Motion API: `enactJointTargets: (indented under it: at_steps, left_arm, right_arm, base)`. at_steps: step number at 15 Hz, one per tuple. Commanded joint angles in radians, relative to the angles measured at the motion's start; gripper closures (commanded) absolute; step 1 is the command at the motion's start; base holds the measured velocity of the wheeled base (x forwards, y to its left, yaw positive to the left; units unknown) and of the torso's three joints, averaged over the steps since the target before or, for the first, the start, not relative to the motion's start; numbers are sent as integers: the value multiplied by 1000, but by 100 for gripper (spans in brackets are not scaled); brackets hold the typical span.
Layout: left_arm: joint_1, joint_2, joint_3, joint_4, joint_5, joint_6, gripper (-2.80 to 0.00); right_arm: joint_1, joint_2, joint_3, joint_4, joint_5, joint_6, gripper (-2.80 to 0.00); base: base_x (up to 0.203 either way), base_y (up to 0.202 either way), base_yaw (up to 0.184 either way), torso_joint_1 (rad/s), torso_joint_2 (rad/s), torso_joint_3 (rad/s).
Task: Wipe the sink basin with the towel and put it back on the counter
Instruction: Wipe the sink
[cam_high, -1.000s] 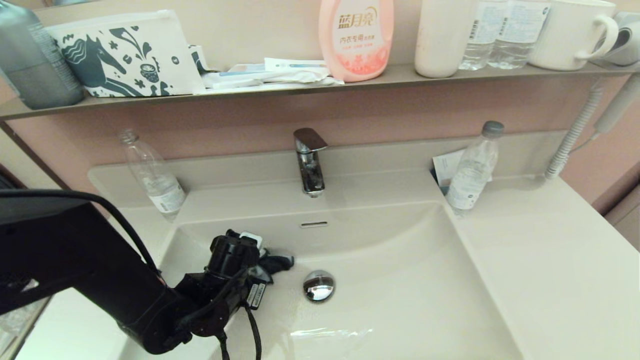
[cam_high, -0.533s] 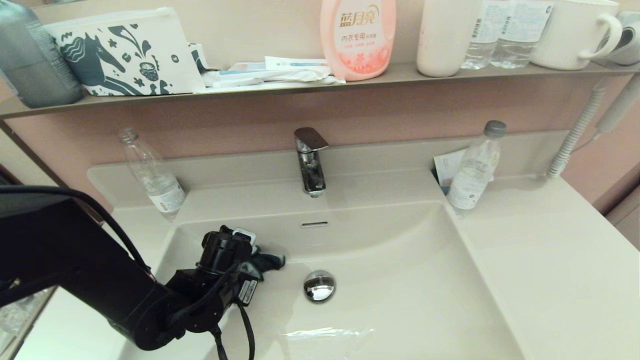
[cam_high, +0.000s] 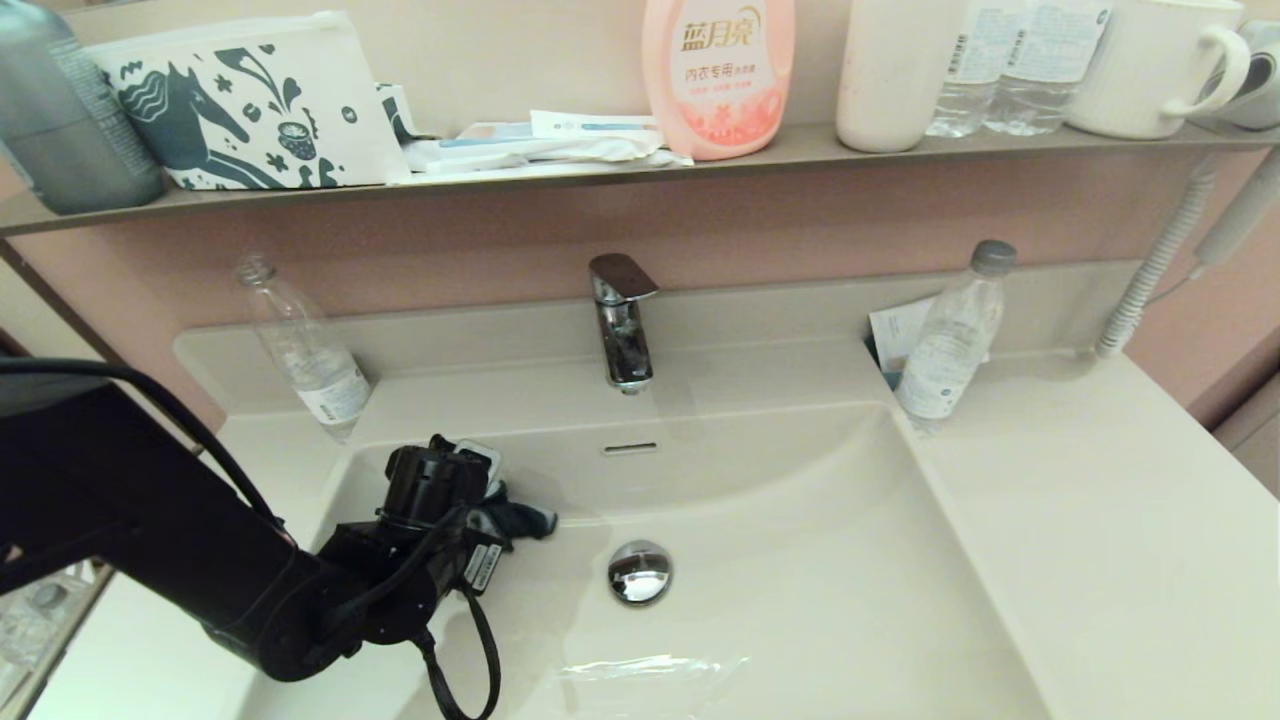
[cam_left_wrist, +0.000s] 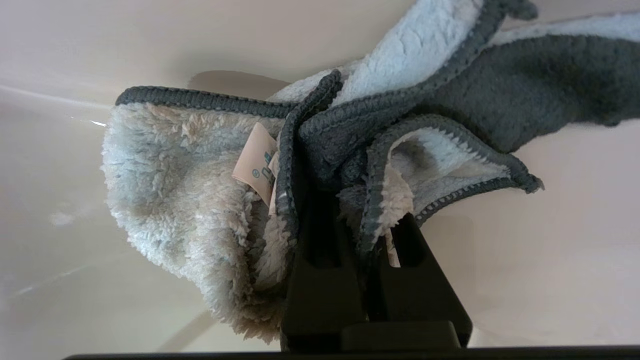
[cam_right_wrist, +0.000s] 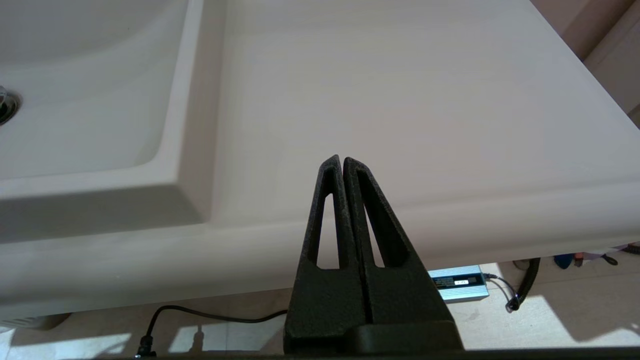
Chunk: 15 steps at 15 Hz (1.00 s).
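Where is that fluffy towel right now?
The towel is down in the sink basin, on its left side, pinched in the left hand, left of the drain plug.

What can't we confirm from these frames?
- Towel contact with sink basin: head view, left tool and wrist cover it.
- Left tool tips: left wrist view, buried in towel.
- Right tool: outside head view.

Towel (cam_left_wrist: 190, 200) is pale blue with charcoal backing; basin (cam_high: 800, 560) is cream; the pouch (cam_high: 240, 105) seems white with a dark horse print.
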Motion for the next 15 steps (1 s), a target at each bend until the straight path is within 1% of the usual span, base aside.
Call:
enactJointTargets:
  at_steps: [1,8,14,15]
  left_arm:
    - [16,-18,-2,-9,3,25,0]
    - [41,-84,-3,-7,3,101,0]
    - [18,-106,33,-3,0,90,0]
    - [-9,-104,36,-1,0,53,0]
  right_arm:
    - [0,1,0,0,0,0,0]
    - [0,1,0,0,0,0,0]
    - [0,1,0,0,0,0,0]
    - [0,1,0,0,0,0,0]
  base:
    - [0,0,0,0,0,0]
    - [0,0,0,0,0,0]
    - [0,0,0,0,0,0]
    - [0,0,0,0,0,0]
